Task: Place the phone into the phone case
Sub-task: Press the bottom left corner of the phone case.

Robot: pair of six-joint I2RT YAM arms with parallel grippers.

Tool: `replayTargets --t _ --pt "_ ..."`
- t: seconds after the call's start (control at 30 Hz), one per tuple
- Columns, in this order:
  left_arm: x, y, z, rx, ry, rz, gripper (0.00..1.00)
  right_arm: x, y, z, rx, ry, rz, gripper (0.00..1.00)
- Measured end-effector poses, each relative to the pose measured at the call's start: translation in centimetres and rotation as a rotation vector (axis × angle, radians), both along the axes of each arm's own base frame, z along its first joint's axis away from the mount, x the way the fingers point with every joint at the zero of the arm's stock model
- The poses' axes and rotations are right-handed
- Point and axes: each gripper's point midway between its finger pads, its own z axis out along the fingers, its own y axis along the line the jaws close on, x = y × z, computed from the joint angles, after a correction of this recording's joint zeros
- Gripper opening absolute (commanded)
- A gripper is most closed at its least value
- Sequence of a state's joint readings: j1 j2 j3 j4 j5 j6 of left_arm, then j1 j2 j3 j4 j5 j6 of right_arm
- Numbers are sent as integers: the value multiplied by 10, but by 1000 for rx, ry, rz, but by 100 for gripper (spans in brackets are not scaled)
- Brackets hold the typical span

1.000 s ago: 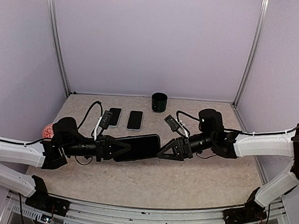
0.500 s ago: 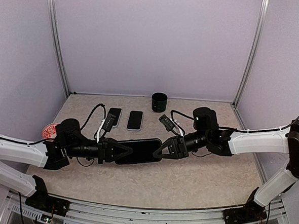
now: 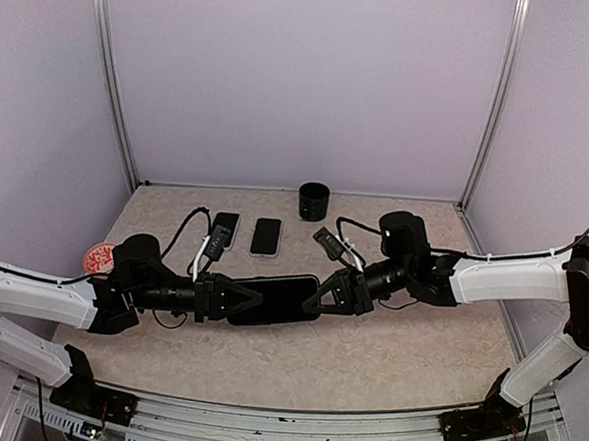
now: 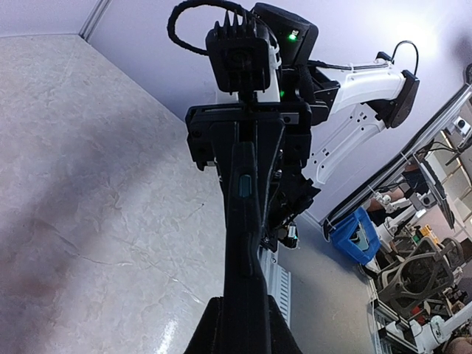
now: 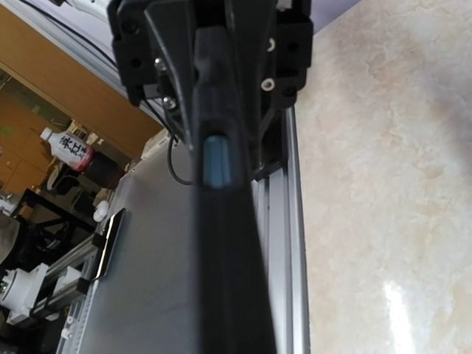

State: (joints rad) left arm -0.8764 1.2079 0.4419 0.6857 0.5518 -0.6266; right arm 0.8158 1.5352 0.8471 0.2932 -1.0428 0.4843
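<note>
The phone (image 3: 282,298) hangs over the desk (image 3: 396,362); left hand (image 3: 250,300) pinches its 9 o'clock end, right hand (image 3: 313,297) its 3 o'clock end; whether a case is on I cannot tell; seating likely unfinished.
</note>
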Motion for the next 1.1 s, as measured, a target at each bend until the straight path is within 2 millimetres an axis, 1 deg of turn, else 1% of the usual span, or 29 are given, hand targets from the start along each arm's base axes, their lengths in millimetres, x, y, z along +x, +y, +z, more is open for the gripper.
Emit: replayTargets --t 0.13,0.17,0.2,0.27,0.33,0.43,0.6,0.7,0.87,1.0,1.1 --pt "1 1 0 2 -1 7 0 2 1 0 -12 -7 -6 0" --pt "1 1 0 3 -1 10 0 2 1 0 -15 -10 -6 4" --pt "1 1 0 3 -2 12 0 3 1 1 -20 -13 -7 18" --pt "2 1 1 4 -6 14 0 4 1 1 -29 -22 -12 34" --pt "3 -1 3 13 -26 20 0 7 3 -1 -62 -12 -39 42" --pt "2 -3 -1 47 -29 12 0 9 5 2 -95 -50 -67 47" --pt "-4 -7 -4 94 -34 -14 0 6 -5 12 -130 -115 -87 48" --pt "-10 -6 -6 114 -37 -26 0 2 -11 13 -145 -138 -84 54" --pt "-18 -2 -10 157 -26 -49 0 -6 -20 11 -172 -167 -55 53" --pt "-24 -6 -7 180 -30 -81 0 -8 -22 14 -186 -186 -37 52" --pt "-30 -11 2 189 -51 -113 0 -11 -21 17 -189 -202 -19 51"
